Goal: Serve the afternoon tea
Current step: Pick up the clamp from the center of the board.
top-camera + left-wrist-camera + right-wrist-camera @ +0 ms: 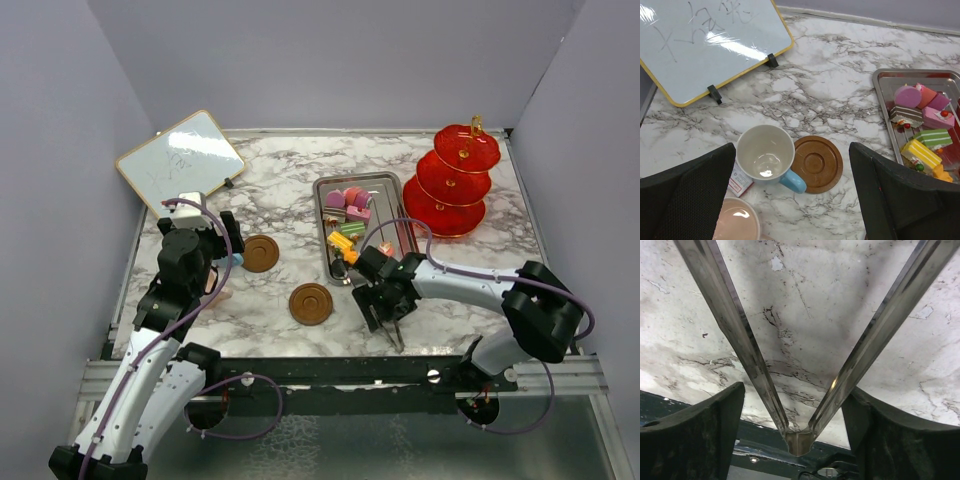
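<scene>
Only faint handwritten strokes show on the whiteboard point(715, 45), too pale and glare-washed to read, and the small packet point(740, 182) beside the blue cup point(767, 157) bears no legible print.

Glossy marble-look table point(280, 180), shiny steel tray point(890, 82), translucent plastic stand point(450, 185), scuffed metal tongs point(743, 345), smooth wood-look saucer point(817, 165)

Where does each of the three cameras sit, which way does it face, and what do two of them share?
Top external: above and behind the arms, looking down on the marble table; both arms show, with left gripper and right gripper.
Left wrist: on the left arm, facing down at the blue cup, a saucer and the whiteboard; its open fingers show.
Right wrist: on the right arm, facing down at bare marble by the near edge; its fingers are closing on the tongs.
Shared: top external and left wrist both show the steel tray.
</scene>
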